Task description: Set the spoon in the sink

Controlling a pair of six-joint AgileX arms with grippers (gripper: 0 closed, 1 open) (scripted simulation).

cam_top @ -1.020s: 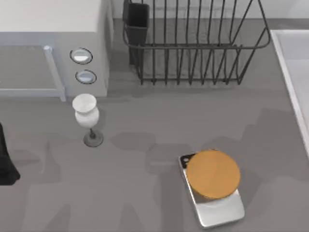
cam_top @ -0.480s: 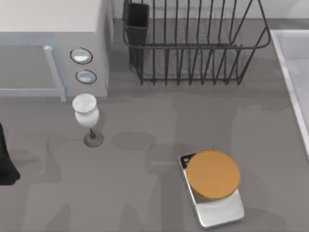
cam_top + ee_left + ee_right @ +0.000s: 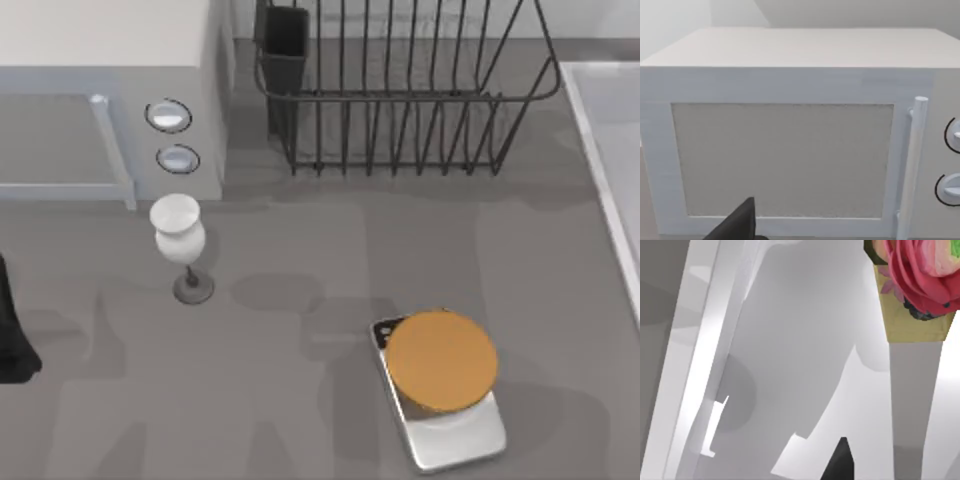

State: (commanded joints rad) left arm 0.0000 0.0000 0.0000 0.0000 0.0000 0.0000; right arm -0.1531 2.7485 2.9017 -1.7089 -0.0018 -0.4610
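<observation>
The sink [image 3: 610, 140] is the pale basin at the table's right edge. In the right wrist view its smooth floor [image 3: 805, 350] and raised rim [image 3: 695, 355] lie close below. A slim white patch of light lies on the sink floor beside the rim wall, apart from the gripper. A dark part of my right gripper [image 3: 840, 462] pokes in at the picture's edge above the basin. My left arm [image 3: 10, 335] is parked at the table's left edge, and its gripper [image 3: 740, 225] faces the white appliance.
A white microwave [image 3: 100, 90] with two knobs stands back left, with a dark wire dish rack [image 3: 400, 90] behind the middle. A white wine glass [image 3: 180, 240] and a scale with an orange disc [image 3: 440, 360] stand on the table. A pink flower in a tan pot [image 3: 920, 285] is by the sink.
The arm's shadow on the table has slid toward the right. The glass, scale, rack and left arm have not moved.
</observation>
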